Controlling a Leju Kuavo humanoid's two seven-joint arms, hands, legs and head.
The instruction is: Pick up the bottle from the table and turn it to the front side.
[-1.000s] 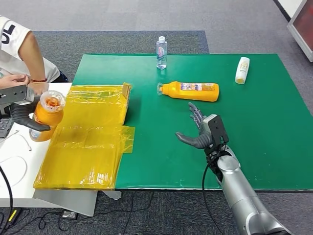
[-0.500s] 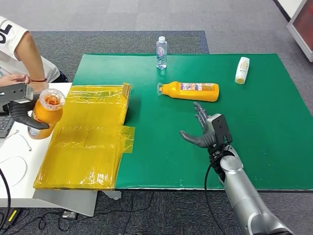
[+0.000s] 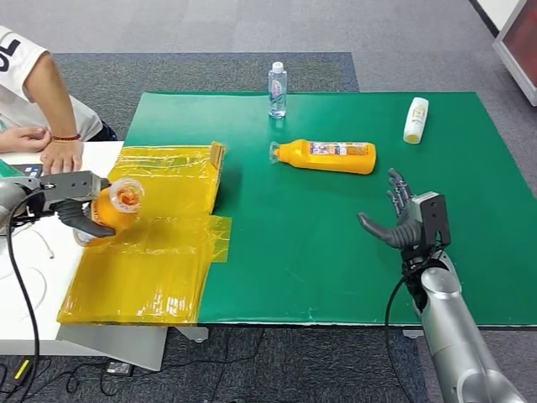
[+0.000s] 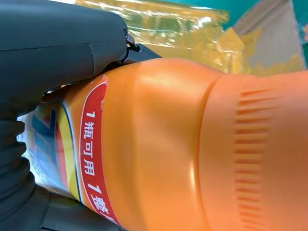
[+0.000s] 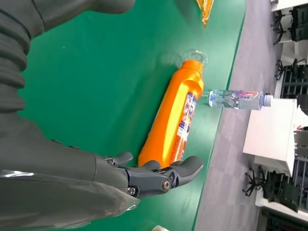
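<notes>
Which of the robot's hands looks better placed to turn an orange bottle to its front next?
The left hand: it already grips an orange bottle over the yellow sheet. The right hand hovers open, apart from the lying bottle.

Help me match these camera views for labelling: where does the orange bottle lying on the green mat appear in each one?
Head view: orange bottle lies on its side, upper centre of the green mat.
Left wrist view: not in it; the orange bottle there is another one, held by the left hand.
Right wrist view: centre, running diagonally.
Shared landmark: the clear water bottle.
</notes>
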